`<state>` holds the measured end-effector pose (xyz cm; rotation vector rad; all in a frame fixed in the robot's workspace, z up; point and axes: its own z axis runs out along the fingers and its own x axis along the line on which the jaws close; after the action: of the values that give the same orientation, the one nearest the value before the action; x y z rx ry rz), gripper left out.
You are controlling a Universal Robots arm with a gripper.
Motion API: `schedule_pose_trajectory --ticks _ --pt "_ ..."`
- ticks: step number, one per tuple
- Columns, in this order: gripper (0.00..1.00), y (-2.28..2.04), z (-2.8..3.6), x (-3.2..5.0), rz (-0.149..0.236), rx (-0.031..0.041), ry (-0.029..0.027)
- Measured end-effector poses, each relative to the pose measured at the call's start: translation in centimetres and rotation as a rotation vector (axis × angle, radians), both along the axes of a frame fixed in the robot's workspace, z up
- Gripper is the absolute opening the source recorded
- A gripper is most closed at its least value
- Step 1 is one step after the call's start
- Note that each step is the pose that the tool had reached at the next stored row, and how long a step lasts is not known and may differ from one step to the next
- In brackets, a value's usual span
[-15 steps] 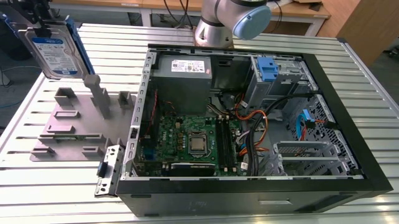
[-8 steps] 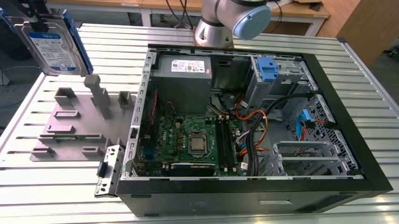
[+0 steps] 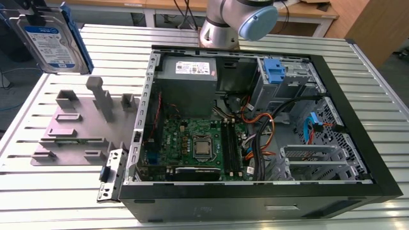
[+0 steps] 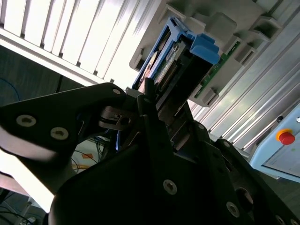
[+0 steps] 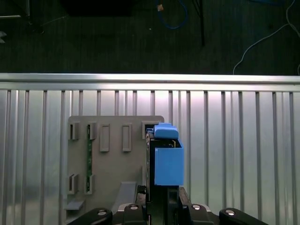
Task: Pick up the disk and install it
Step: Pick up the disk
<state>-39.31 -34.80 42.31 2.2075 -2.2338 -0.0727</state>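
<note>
The disk (image 3: 52,44), a silver drive with a white-and-blue label and blue side rails, hangs upright in the air at the exterior view's far left, above the grey fixture plate (image 3: 75,128). My gripper (image 3: 33,14) grips its top edge, shut on it. In the first wrist view the disk (image 5: 168,161) appears edge-on, blue rail and handle pointing away from the gripper (image 5: 161,199). In the second wrist view the black fingers (image 4: 151,110) clamp the disk (image 4: 180,58) over the same plate.
An open computer case (image 3: 357,120) lies at the exterior view's right, holding a motherboard (image 3: 191,143), a grey power-supply box (image 3: 188,72) and a drive bay with an upright blue latch (image 3: 273,72). The arm's base (image 3: 221,28) stands behind the case. The slatted metal table (image 3: 51,191) ends past the plate.
</note>
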Motion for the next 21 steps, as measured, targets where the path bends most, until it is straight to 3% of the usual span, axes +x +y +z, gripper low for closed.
schedule_pose_trajectory --ticks 12,21 --pt "0.35 0.0 0.14 0.0 0.0 -0.0003 0.0005" --pt "0.35 0.0 1.84 0.0 0.0 -0.0001 0.0002"
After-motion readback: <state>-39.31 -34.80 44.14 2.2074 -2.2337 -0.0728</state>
